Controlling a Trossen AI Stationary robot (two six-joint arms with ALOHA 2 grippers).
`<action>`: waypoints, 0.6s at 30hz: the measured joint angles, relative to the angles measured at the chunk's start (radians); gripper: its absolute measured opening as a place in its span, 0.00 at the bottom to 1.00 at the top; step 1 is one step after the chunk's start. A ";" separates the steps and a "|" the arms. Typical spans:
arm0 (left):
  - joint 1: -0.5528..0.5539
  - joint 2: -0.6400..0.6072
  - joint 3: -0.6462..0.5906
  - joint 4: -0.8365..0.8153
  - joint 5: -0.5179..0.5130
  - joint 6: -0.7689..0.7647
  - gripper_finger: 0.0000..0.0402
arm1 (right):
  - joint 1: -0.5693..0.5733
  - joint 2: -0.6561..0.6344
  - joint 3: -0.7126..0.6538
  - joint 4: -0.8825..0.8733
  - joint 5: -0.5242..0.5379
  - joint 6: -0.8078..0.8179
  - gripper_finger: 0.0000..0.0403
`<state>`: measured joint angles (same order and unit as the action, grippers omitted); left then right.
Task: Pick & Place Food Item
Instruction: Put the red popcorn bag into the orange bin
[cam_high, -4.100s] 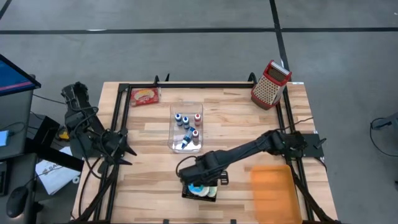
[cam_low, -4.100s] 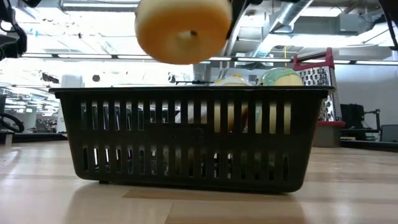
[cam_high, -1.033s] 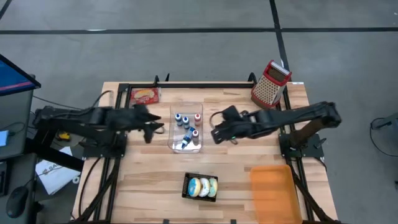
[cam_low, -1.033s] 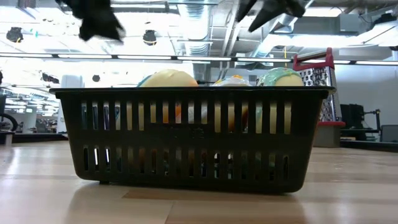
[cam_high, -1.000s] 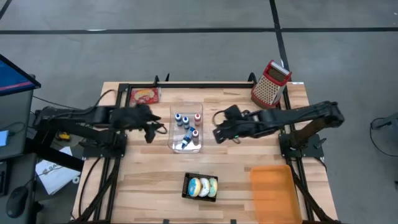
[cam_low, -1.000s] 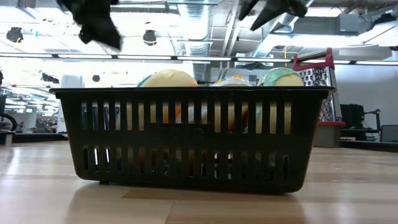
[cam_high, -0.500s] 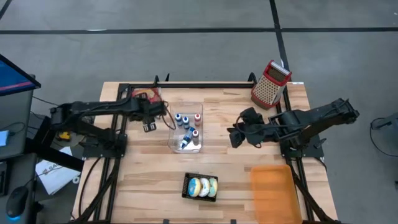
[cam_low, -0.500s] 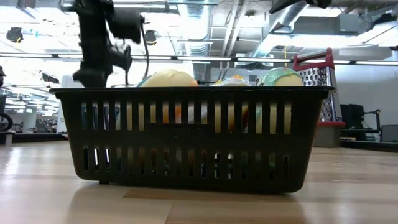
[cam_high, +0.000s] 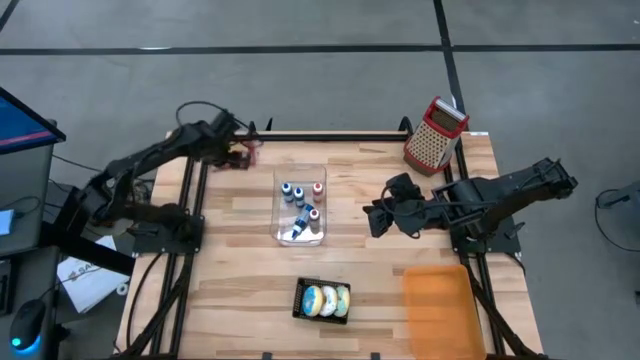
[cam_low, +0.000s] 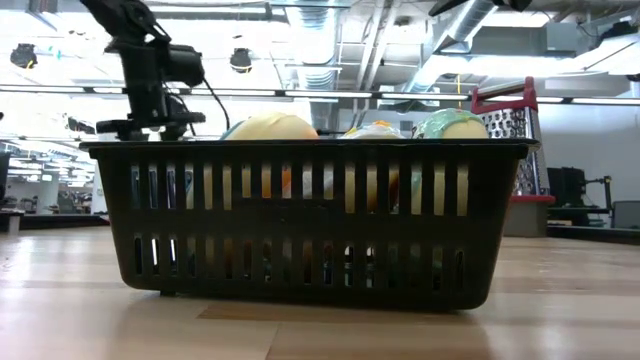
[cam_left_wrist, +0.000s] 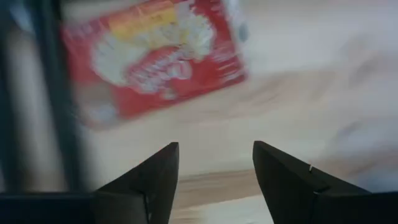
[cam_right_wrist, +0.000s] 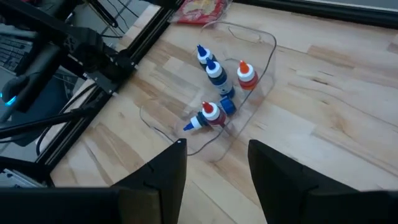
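- A black rail frame (cam_high: 330, 135) runs along the worktop (cam_high: 240, 290) edges in the high view; bare wood lies open at lower left and between the tray and the right arm.
- An orange mat (cam_high: 438, 305) takes up the lower right corner, and a red grater (cam_high: 435, 135) stands at the upper right corner.
- A clear tray (cam_high: 300, 205) of small bottles (cam_high: 300, 195) sits at centre; a black basket (cam_high: 322, 301) holding round food items (cam_high: 322, 300) sits near the lower edge, below the tray.
- The worktop is light wood planks on a grey floor; in the low view a hall with ceiling lights shows behind the basket (cam_low: 305, 220).
- The red packet (cam_left_wrist: 152, 59) lies flat at the upper left corner, against the rail.
- The left pincer (cam_high: 237, 155) hovers over the packet at upper left; its fingers (cam_left_wrist: 155, 177) stand apart and hold nothing.
- The right pincer (cam_high: 377, 218) hangs right of the tray, fingers (cam_right_wrist: 165, 171) apart, empty, touching nothing.
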<state>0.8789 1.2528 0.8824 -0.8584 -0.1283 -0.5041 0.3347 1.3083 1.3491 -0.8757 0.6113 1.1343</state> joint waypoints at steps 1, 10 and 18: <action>0.008 -0.024 -0.018 0.032 0.029 -0.111 0.49 | 0.000 0.000 0.000 0.000 0.000 0.000 0.41; -0.088 -0.268 -0.346 0.441 -0.108 -1.132 0.44 | 0.009 0.000 0.000 0.000 0.040 -0.006 0.41; -0.154 -0.290 -0.499 0.666 -0.260 -1.401 0.41 | 0.041 0.000 0.000 0.002 0.036 -0.001 0.41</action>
<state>0.7254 0.9630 0.3833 -0.1926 -0.3883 -1.9055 0.3758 1.3087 1.3491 -0.8738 0.6476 1.1332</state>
